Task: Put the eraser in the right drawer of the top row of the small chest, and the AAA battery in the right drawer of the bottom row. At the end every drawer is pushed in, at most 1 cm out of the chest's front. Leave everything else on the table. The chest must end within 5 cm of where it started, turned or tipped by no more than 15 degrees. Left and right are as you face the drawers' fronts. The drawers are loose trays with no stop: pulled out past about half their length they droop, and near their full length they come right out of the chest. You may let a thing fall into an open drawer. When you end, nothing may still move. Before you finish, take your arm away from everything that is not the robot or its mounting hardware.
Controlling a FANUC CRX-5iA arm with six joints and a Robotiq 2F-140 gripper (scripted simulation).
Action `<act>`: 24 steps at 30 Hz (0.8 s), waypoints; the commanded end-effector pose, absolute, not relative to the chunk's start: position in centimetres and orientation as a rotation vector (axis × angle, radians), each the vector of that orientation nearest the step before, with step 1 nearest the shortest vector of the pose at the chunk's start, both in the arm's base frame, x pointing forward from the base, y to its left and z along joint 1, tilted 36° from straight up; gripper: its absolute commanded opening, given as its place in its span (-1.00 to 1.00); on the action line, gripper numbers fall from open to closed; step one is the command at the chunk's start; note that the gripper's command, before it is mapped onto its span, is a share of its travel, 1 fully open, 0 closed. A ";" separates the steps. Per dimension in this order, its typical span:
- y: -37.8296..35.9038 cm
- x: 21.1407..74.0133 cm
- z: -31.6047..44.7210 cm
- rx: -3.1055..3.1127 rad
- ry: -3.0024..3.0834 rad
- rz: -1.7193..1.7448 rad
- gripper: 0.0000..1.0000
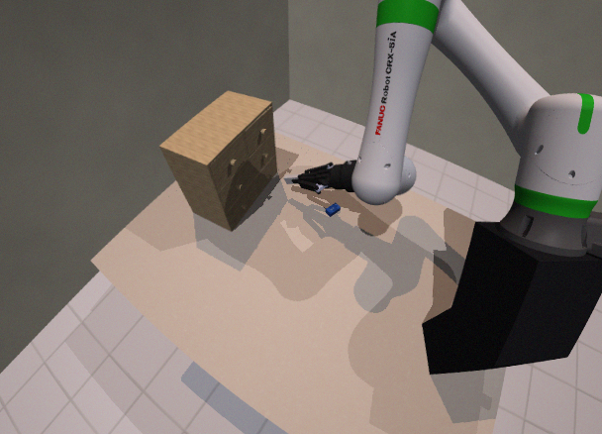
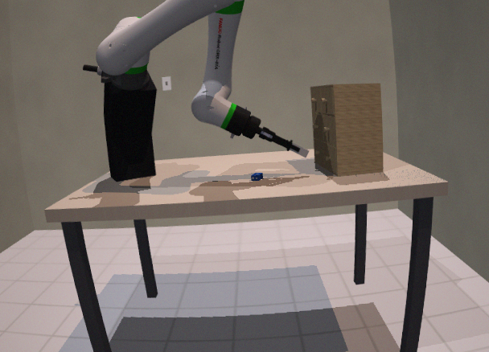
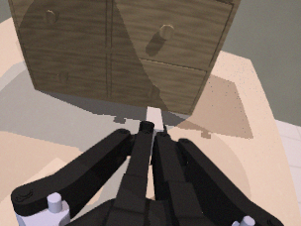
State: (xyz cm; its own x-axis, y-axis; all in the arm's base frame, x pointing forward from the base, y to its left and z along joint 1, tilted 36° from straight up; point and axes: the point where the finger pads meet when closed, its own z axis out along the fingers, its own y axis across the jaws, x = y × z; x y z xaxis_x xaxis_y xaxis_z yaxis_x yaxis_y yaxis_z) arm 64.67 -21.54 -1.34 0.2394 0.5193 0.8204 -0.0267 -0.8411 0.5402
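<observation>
The small wooden chest [image 1: 223, 158] stands at the far left of the table, and all its drawer fronts look flush. It also shows in the exterior view [image 2: 347, 128] and fills the top of the wrist view [image 3: 126, 29]. My gripper [image 1: 295, 180] [image 2: 299, 149] is shut with nothing between the fingers. It points at the chest's lower drawers from a short gap, low over the table. Only a pale pad tip shows at the fingertips [image 3: 150, 124]. A small blue block [image 1: 333, 209] [image 2: 256, 176] lies on the table near the gripper. I see no battery.
The robot's black base [image 1: 515, 289] stands at the right of the table. The arm's wrist [image 1: 381, 180] hangs low over the table just behind the gripper. The table's far edge runs close behind the chest.
</observation>
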 end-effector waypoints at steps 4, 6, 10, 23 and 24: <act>-19.3 60.9 1.9 2.073 0.450 1.635 -1.00; -18.7 59.7 2.9 2.073 0.450 1.635 -1.00; -18.2 58.9 3.6 2.073 0.450 1.635 -1.00; -12.3 60.5 0.3 2.335 0.503 1.629 -1.00; -10.7 60.6 -0.5 2.404 0.518 1.612 -1.00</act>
